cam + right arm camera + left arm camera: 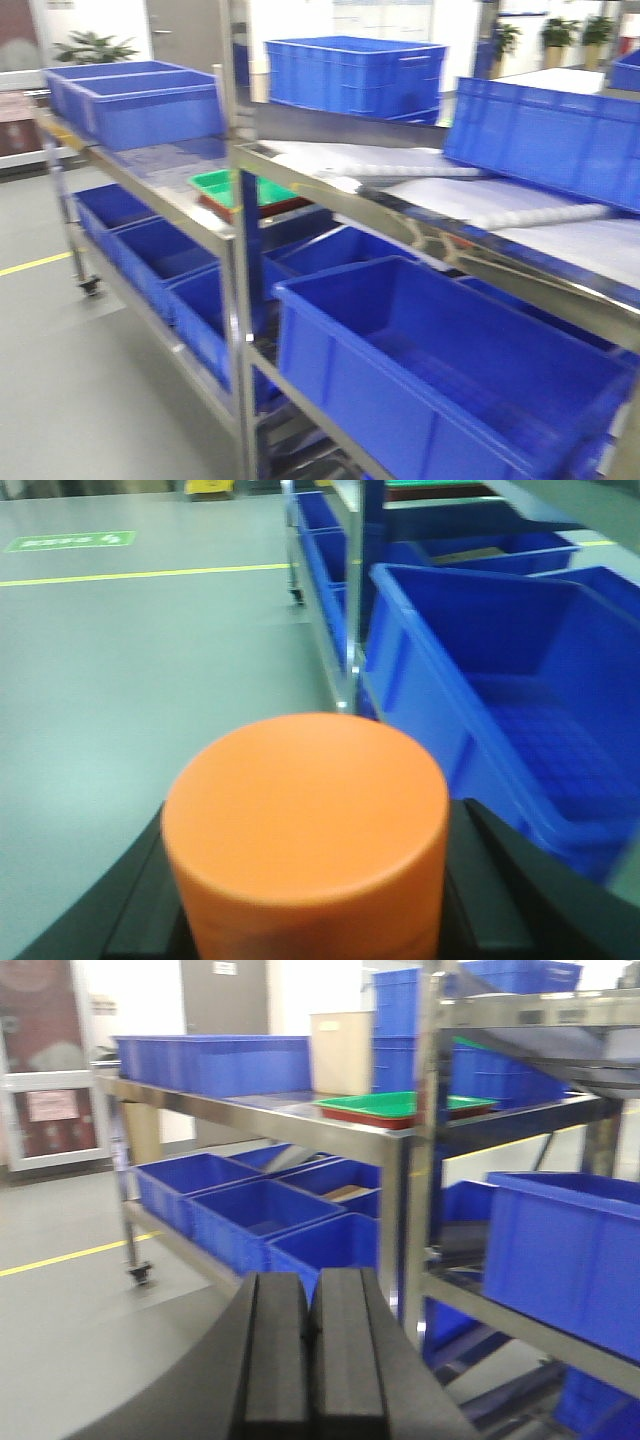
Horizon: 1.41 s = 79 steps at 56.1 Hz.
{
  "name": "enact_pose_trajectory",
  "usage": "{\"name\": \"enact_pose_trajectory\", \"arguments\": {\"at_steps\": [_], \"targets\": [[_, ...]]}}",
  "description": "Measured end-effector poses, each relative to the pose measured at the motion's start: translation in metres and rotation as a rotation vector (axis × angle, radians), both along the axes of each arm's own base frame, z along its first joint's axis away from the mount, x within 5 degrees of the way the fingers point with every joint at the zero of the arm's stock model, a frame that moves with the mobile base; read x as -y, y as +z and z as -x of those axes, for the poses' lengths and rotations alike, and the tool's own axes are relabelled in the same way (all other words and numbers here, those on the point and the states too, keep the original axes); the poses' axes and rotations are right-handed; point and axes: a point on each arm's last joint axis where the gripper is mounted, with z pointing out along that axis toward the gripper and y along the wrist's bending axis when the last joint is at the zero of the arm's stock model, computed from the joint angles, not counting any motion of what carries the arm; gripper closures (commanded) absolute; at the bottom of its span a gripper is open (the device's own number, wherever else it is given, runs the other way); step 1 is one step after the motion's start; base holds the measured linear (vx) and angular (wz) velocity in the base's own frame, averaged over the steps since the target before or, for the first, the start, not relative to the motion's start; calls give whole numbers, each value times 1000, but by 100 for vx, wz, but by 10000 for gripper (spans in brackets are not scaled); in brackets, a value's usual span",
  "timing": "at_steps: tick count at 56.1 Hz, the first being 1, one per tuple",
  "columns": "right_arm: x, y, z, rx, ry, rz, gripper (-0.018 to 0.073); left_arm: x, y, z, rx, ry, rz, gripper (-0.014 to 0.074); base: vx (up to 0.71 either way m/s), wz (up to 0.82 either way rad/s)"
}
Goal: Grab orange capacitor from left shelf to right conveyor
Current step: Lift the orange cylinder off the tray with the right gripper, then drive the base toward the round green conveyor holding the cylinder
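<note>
Firmly my right end effector (308, 905) gripped the orange capacitor (305, 820); best carried level, clear of the two-o'clock bin (520, 670).

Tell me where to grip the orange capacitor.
Grip the capacitor by its curved side, a finger on each opposite flank, coming in across its axis. It is a smooth cylinder; the flat round top gives no purchase. The right hand holds it this way.

Bright, even indoor light, and the far background washes out white. Motion blur smears all three views. Glare streaks the left shelf (420, 228) rails. The near orange capacitor (305, 830) looks soft and unfocused.
</note>
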Motion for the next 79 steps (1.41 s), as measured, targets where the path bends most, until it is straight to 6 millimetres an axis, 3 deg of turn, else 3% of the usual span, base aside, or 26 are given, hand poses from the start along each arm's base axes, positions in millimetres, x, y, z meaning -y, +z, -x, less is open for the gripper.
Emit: {"name": "enact_pose_trajectory", "arguments": {"at_steps": [79], "targets": [[0, 0, 0, -1, 0, 0, 191, 0, 0, 0, 0, 0, 0, 603, 5, 32]]}}
